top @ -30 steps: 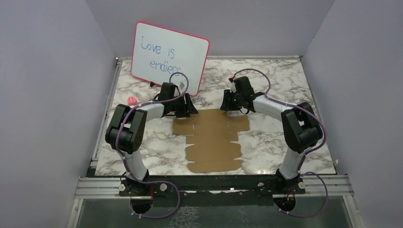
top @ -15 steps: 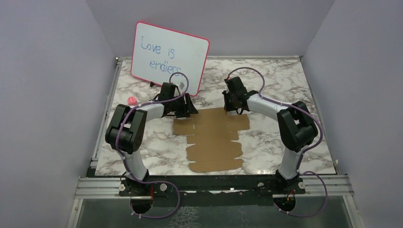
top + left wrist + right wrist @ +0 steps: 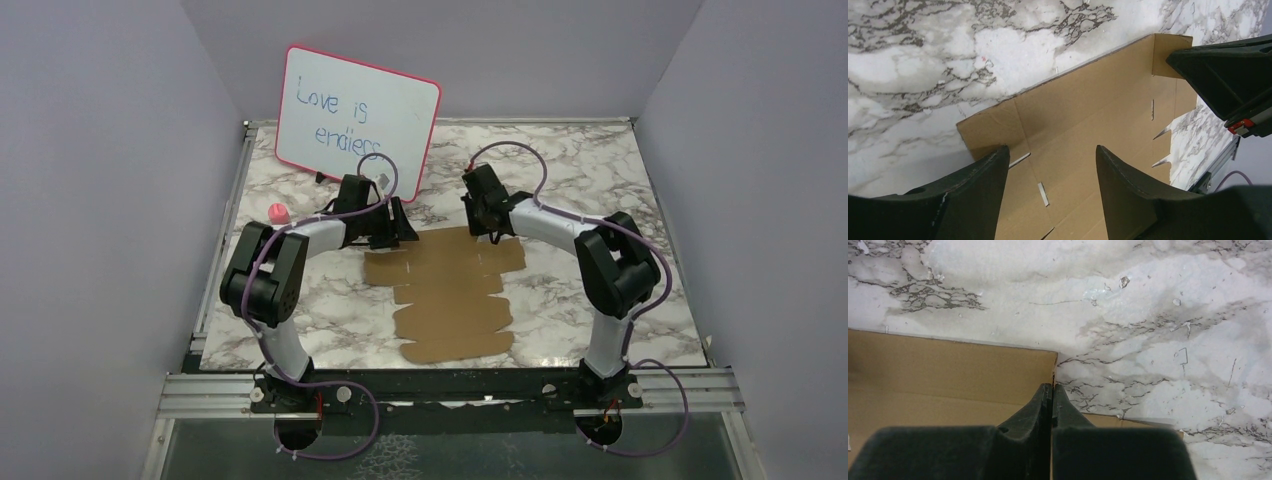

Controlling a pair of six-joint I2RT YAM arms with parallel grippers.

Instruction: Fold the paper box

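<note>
Can't see box [image 3: 450,290] far corners from top, hid under arms [image 3: 320,232]; cropped at frame edge in both wrist views.

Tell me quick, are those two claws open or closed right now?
Left gripper: open, over the paper box, holding nothing.
Right gripper: closed, tips at the box's edge.

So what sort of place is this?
Probably a lab robot cell: a marble-patterned tabletop enclosed by plain lavender walls, with an aluminium rail along the near edge and a whiteboard.
</note>
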